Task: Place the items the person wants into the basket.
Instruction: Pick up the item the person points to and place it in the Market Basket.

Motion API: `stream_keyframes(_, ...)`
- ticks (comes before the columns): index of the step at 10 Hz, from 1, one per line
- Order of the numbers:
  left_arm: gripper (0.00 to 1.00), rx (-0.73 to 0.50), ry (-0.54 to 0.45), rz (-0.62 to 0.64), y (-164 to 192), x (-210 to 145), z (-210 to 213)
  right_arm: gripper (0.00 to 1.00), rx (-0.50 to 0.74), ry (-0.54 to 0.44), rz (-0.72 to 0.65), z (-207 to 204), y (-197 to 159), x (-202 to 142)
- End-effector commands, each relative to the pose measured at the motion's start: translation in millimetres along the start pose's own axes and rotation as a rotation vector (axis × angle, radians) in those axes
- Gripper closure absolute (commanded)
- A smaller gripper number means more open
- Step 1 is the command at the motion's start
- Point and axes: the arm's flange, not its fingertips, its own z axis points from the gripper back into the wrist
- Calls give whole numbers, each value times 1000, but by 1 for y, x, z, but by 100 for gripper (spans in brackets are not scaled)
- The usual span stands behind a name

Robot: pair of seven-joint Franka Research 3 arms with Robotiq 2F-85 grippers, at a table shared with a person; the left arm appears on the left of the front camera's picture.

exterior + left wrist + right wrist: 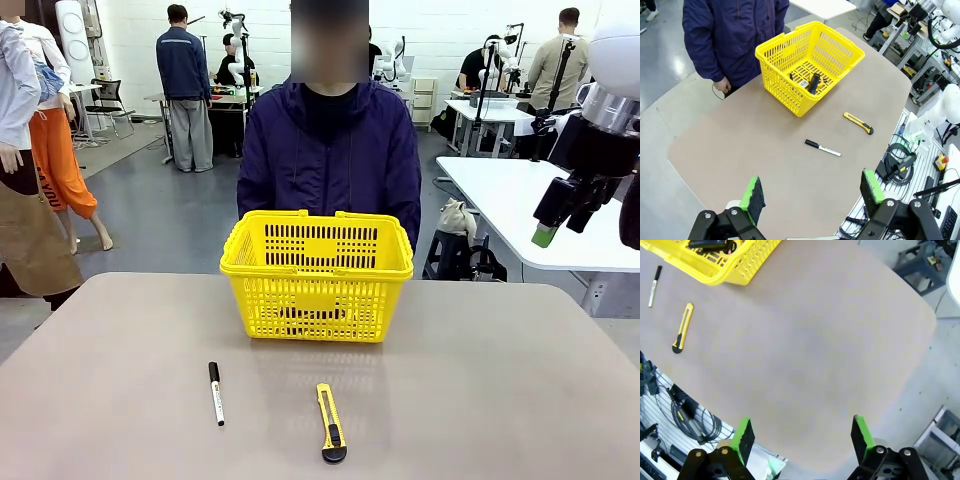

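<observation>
No brand or lettering readable on the table; small print on the white marker (216, 393) too fine to make out.

Yellow basket (316, 270) at the far middle of the table (480, 400), directly before the person (330, 150), whose hand (721, 86) hangs at the table's far edge. Inside the basket, a black stapler (814, 83) lying on the floor beside other dark and yellow items, too cramped to tell apart.

On the near tabletop, left of centre, the white marker with its black cap pointing far. Just right of it, apart, a yellow-and-black utility knife (330, 422), lengthwise near to far. Both well clear of the basket.

Left gripper (812, 195) high above the table, jaws wide apart, holding nothing. Right gripper (802, 432) likewise spread wide and empty, raised at the far right (560, 215).
</observation>
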Motion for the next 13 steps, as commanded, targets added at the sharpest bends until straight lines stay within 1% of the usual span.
stream_keyframes(1, 0, -13, -14, -13, -1, -1, 1, 0, -4, 4, 16, 0, 0, -1)
stream_keyframes(13, 0, -13, -14, -13, -1, -1, 1, 0, -4, 4, 16, 0, 0, -1)
